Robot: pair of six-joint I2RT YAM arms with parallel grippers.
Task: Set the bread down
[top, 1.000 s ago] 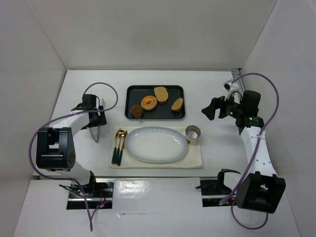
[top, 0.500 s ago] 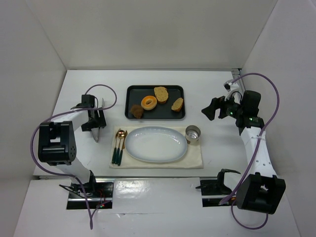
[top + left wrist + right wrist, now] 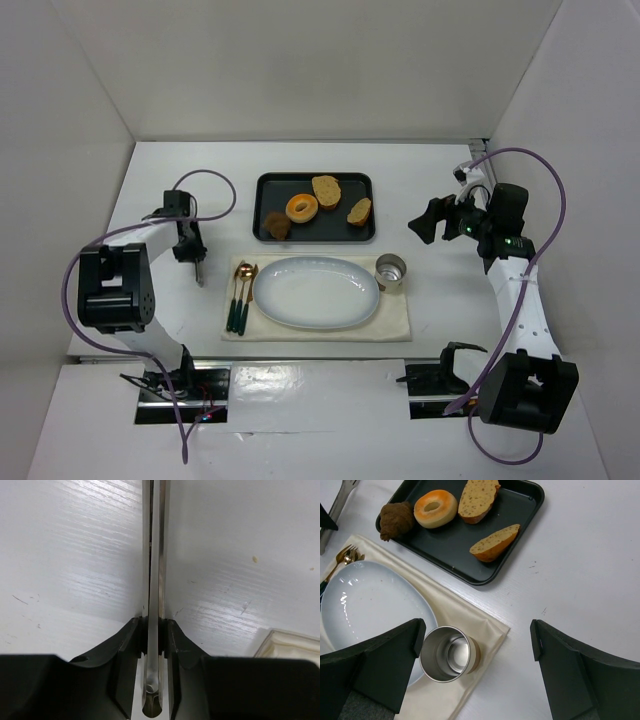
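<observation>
The bread (image 3: 277, 225) (image 3: 396, 521), a small dark brown lumpy pastry, lies at the front left corner of the black tray (image 3: 264, 184) (image 3: 530, 500). My left gripper (image 3: 190, 248) (image 3: 153, 635) is left of the tray, low over the table, shut on a pair of metal tongs (image 3: 198, 268) (image 3: 154, 555) whose two blades are pressed together. My right gripper (image 3: 425, 222) (image 3: 477, 630) hovers open to the right of the tray, nothing between its fingers.
An orange-glazed doughnut (image 3: 301, 207) and two tan bread slices (image 3: 326, 190) (image 3: 359, 211) share the tray. A pale oval plate (image 3: 316, 292), a steel cup (image 3: 390, 270) (image 3: 447, 653) and cutlery (image 3: 241, 290) rest on a cream napkin (image 3: 395, 322). White walls enclose the table.
My left gripper has closed on the tongs, squeezing their spread blades together, and its wrist has turned a little. The right arm has not moved.
</observation>
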